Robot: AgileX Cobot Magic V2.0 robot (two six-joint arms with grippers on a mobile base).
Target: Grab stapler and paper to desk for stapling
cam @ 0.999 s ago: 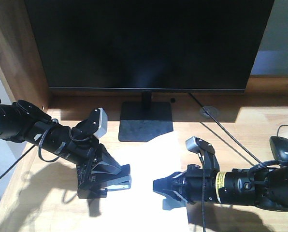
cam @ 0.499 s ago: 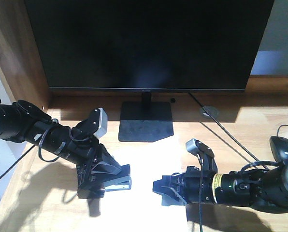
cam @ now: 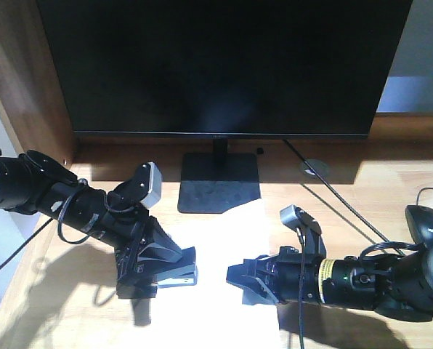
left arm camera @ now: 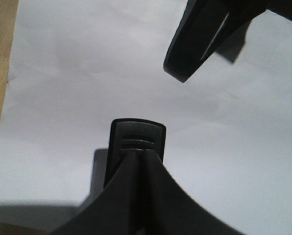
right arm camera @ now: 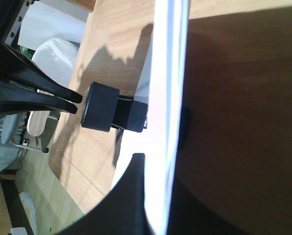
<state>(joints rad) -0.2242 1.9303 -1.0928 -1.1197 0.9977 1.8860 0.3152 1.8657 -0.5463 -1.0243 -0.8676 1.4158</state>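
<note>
A white sheet of paper point(cam: 218, 240) lies on the wooden desk point(cam: 78, 313) in front of the monitor. My left gripper point(cam: 171, 270) is shut on a black stapler point(cam: 184, 277), which rests low over the paper's left part. In the left wrist view the fingers point(left arm camera: 136, 196) pinch the stapler point(left arm camera: 137, 132) above the paper point(left arm camera: 77, 73). My right gripper point(cam: 235, 277) is shut on the paper's right part. The right wrist view shows the paper point(right arm camera: 169, 73) edge-on between the fingers point(right arm camera: 131, 196), with the stapler point(right arm camera: 107, 110) beyond.
A large black monitor point(cam: 224, 65) on a flat stand point(cam: 220, 185) fills the back of the desk. A black mouse point(cam: 427, 222) and a cable point(cam: 340, 200) lie at the right. A wooden side panel point(cam: 20, 80) rises at the left.
My right gripper has turned at the wrist, flattened onto the paper and shifted slightly left. The left arm and the stapler have not moved.
</note>
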